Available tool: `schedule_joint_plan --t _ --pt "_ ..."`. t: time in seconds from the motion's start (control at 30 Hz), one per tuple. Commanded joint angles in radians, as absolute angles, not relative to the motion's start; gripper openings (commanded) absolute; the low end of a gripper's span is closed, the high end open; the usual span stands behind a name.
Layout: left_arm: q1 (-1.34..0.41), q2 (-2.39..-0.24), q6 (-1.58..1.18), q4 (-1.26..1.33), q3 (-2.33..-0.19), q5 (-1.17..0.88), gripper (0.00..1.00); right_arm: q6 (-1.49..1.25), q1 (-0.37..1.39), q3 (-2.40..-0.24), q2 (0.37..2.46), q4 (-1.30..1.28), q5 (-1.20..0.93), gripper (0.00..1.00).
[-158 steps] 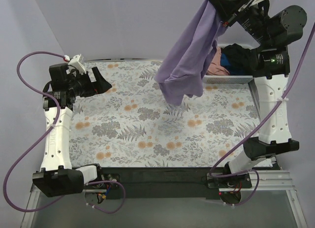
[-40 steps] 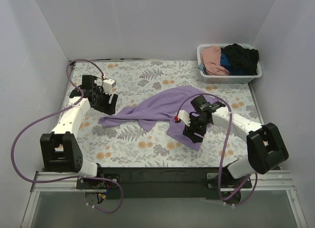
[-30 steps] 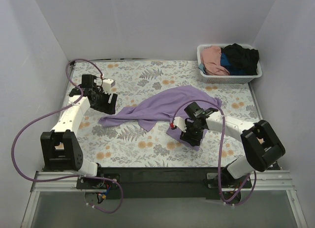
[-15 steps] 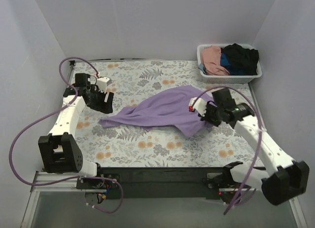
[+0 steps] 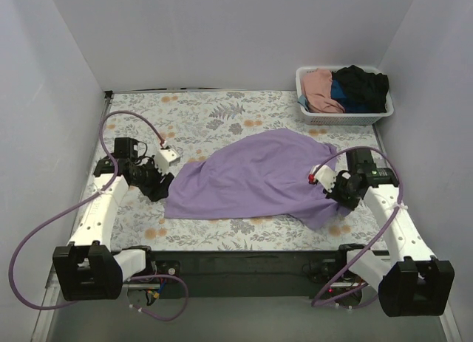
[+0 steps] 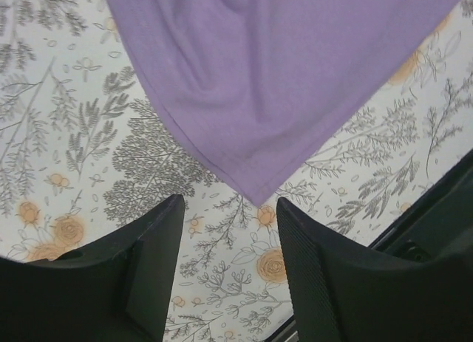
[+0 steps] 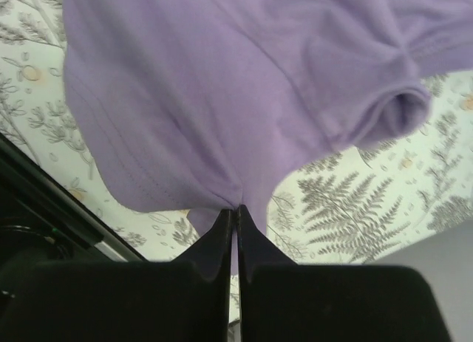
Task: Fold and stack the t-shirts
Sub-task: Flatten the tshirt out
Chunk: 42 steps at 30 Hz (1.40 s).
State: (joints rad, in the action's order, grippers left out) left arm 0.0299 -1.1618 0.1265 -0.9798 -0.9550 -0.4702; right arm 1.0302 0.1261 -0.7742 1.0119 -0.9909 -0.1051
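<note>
The large lavender-purple t-shirt [image 5: 255, 176] lies spread across the middle of the table. My right gripper [image 5: 338, 194] is shut on its near right edge; in the right wrist view [image 7: 235, 209] the cloth [image 7: 222, 98] bunches into the closed jaws. My left gripper [image 5: 161, 188] is open and empty just off the shirt's near left corner [image 6: 259, 198], which lies flat between and ahead of the two fingers [image 6: 155, 253]. Pink [image 5: 319, 87], blue [image 5: 347, 104] and black [image 5: 362, 82] shirts lie piled in the basket.
The white slatted basket [image 5: 344, 119] stands at the far right corner. The table has a floral cover [image 5: 185, 120]. The dark front edge of the table [image 5: 244, 257] runs close below both grippers. Grey walls close in left, back and right.
The shirt went from hanging high in my right gripper to lying on the table, then was pulled out wide. My right gripper moved right and nearer with the edge; my left gripper moved nearer.
</note>
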Motion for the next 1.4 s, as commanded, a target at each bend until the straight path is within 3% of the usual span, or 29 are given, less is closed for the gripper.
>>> schedule_joint_plan --t 0.0,0.13,0.37,0.57,0.8,1.07,1.17,1.2,1.23,1.37 --pt "0.026 -1.111 0.303 -1.041 -0.908 -0.526 0.49 1.169 0.038 -0.882 1.034 -1.031 -0.141 0.01" --pt "-0.032 -1.002 0.507 -1.097 -0.790 -0.546 0.45 1.164 0.038 -0.876 1.065 -1.037 -0.167 0.01" --pt "-0.204 -0.902 0.485 -0.959 -0.634 -0.419 0.47 1.124 0.038 -0.876 1.115 -1.035 -0.189 0.01" --pt "-0.290 -1.008 0.420 -0.801 -0.603 -0.330 0.54 1.109 0.038 -0.888 1.112 -1.039 -0.184 0.01" --pt "-0.311 -1.097 0.442 -0.726 -0.580 -0.310 0.54 1.080 0.038 -0.905 1.129 -1.039 -0.187 0.01" --pt "-0.319 -1.086 0.520 -0.655 -0.416 -0.249 0.55 1.063 0.038 -0.927 1.158 -1.039 -0.198 0.01" --pt "-0.319 -1.088 0.522 -0.621 -0.384 -0.219 0.42 1.063 0.038 -0.930 1.161 -1.039 -0.207 0.01" --pt "-0.319 -1.098 0.519 -0.626 -0.388 -0.218 0.36 1.063 0.038 -0.931 1.158 -1.039 -0.210 0.01" --pt "-0.319 -1.103 0.512 -0.647 -0.397 -0.218 0.23 1.065 0.038 -0.933 1.158 -1.039 -0.212 0.01" --pt "-0.311 -1.130 0.394 -0.724 -0.523 -0.251 0.00 1.057 0.038 -0.977 1.170 -1.037 -0.242 0.01"
